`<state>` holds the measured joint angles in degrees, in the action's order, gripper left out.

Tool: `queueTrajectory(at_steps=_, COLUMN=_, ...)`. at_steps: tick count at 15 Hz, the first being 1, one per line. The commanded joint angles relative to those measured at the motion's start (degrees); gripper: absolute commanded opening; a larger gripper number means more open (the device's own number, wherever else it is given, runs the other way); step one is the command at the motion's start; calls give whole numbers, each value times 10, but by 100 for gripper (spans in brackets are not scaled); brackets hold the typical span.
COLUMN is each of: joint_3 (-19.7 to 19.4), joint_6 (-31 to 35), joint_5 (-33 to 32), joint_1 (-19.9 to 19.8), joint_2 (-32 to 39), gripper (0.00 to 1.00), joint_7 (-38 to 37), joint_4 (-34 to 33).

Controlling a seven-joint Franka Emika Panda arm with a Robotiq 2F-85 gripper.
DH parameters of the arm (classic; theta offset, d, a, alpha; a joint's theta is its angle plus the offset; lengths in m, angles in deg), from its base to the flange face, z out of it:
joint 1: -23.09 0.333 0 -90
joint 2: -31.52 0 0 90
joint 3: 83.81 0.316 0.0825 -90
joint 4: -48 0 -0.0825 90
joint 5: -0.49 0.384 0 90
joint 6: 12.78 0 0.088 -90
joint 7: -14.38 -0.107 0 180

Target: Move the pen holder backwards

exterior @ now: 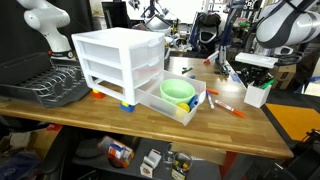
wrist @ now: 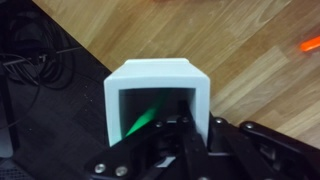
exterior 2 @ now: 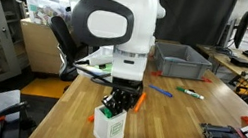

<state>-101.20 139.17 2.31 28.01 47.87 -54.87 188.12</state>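
Where the gripper [wrist: 183, 122] stands directly over the pen holder [wrist: 155, 75], the grasping step is judged to be in hand; the move backwards is not yet begun.

Item: pen holder, white, narrow, open-topped, with something green seen inside its mouth in the wrist view.

Location: set upright on the wooden table [wrist: 230, 30], close to a table edge, with floor and cables visible beyond that edge. In an exterior view the pen holder [exterior: 257, 96] is found at one end of the table, well apart from the white drawer unit [exterior: 115, 60] and the light green bowl [exterior: 177, 90] lying in its open drawer. In an exterior view the pen holder [exterior 2: 108, 129] is seen just beneath the gripper [exterior 2: 118, 105].

Fingers: brought down at the holder's mouth. Whether they are clamped on a wall or merely close together cannot be told, as the contact area is dark and crowded.

Neighbours: an orange marker [wrist: 310, 44] on the table, apart from the holder; a grey bin [exterior 2: 181, 60] farther back.

Next move, as judged: a firm hold on one wall is to be confirmed. The holder is then to be kept upright and drawn away from the edge, since so narrow a body may tip if dragged.
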Motion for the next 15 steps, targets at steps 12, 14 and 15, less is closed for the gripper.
queueTrajectory(at_steps=12, joint_3=72, joint_6=61, joint_5=143, joint_1=-30, joint_2=6, gripper=3, joint_7=-168, joint_4=31)
queueTrajectory(at_steps=14, joint_3=75, joint_6=66, joint_5=151, joint_1=-29, joint_2=9, gripper=3, joint_7=-174, joint_4=29)
queueTrajectory(at_steps=15, joint_3=77, joint_6=69, joint_5=153, joint_1=-31, joint_2=7, gripper=10, joint_7=-172, joint_4=29)
